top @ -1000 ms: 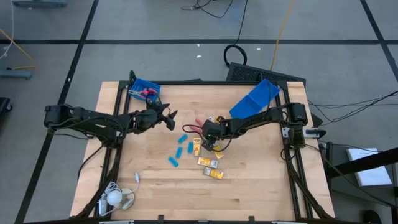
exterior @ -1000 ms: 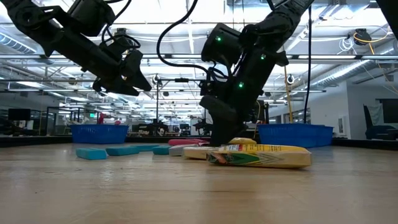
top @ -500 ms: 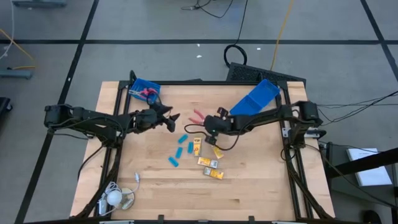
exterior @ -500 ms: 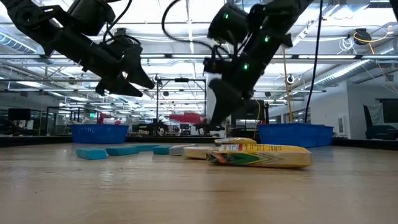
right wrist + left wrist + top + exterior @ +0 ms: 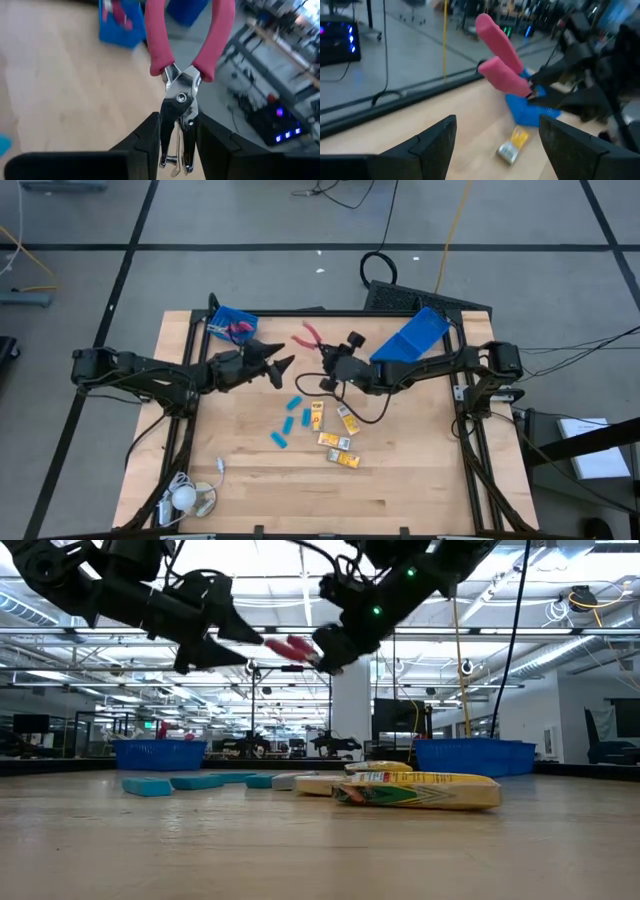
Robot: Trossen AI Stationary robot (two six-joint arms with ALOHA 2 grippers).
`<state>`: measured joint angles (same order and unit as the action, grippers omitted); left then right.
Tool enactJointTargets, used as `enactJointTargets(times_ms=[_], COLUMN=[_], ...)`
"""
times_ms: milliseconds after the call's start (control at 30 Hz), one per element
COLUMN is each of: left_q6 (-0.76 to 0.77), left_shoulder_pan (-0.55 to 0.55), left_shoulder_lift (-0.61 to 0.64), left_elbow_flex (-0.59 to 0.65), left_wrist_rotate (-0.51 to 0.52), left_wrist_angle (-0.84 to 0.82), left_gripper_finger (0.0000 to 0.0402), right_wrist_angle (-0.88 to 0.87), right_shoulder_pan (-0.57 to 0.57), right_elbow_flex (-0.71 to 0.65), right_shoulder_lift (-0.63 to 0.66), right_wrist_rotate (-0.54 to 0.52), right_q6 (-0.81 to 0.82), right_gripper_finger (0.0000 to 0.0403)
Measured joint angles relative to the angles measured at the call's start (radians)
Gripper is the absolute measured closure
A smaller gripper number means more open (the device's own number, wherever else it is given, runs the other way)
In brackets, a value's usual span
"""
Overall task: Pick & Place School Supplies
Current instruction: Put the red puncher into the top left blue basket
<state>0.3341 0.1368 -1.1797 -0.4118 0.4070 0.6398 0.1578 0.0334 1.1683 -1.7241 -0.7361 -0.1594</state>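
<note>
A red-handled, scissor-like tool [image 5: 312, 336] hangs high above the table's far middle, with my right gripper [image 5: 335, 362] shut on its metal end. Its pink handles [image 5: 501, 55] point toward my left gripper [image 5: 283, 365]. That gripper stands open just left of the tool, its fingers [image 5: 436, 142] apart with nothing between them. In the low view the handles [image 5: 290, 645] lie between my left gripper [image 5: 238, 643] and my right gripper [image 5: 325, 648]. Light-blue pieces [image 5: 291, 420] and yellow packets [image 5: 337, 447] lie flat on the table. My right gripper pinches the tool's metal blade end [image 5: 179, 131], below the pivot, between its two fingers [image 5: 149, 137]. The fingers come nearly level from the table's right and lie along the tool. The tool is lifted clear, and its two handles [image 5: 161, 35] stick out past the fingertips.
A small blue bin [image 5: 228, 322] holding pink-handled tools stands at the far left. A larger blue bin [image 5: 410, 342] leans tilted at the far right. A white round object with a cord [image 5: 186, 499] lies at the near left corner. Bare wood shows along the near edge.
My right gripper has risen from the table with the red-handled tool, which is now lifted clear. It has tipped from pointing down to nearly level and rolled, so the handles now point toward my left gripper. My left gripper has tipped up a little and stays open.
</note>
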Motion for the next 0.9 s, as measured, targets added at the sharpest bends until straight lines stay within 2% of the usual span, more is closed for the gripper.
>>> enactJointTargets(times_ms=[267,400,800,900], left_q6=[-0.048,-0.08,-0.062,-0.064], left_shoulder_pan=[0.0,0.0,0.02,0.02], left_shoulder_lift=[0.0,0.0,-0.001,-0.038], left_elbow_flex=[0.0,0.0,-0.009,-0.033], left_wrist_rotate=[-0.076,-0.112,-0.12,-0.122], left_wrist_angle=[0.168,0.249,0.242,0.244], left_gripper_finger=[0.0115,0.0115,0.0115,0.0115], right_wrist_angle=[0.351,0.39,0.452,0.458], right_shoulder_pan=[-0.007,-0.009,-0.009,-0.009], right_elbow_flex=[-0.078,-0.102,-0.135,-0.135], right_shoulder_lift=[0.001,0.001,0.001,0.001], right_wrist_rotate=[0.039,0.082,0.106,0.113], right_q6=[-0.153,-0.156,-0.144,-0.144], right_gripper_finger=[0.0312,0.0312,0.0312,0.0312])
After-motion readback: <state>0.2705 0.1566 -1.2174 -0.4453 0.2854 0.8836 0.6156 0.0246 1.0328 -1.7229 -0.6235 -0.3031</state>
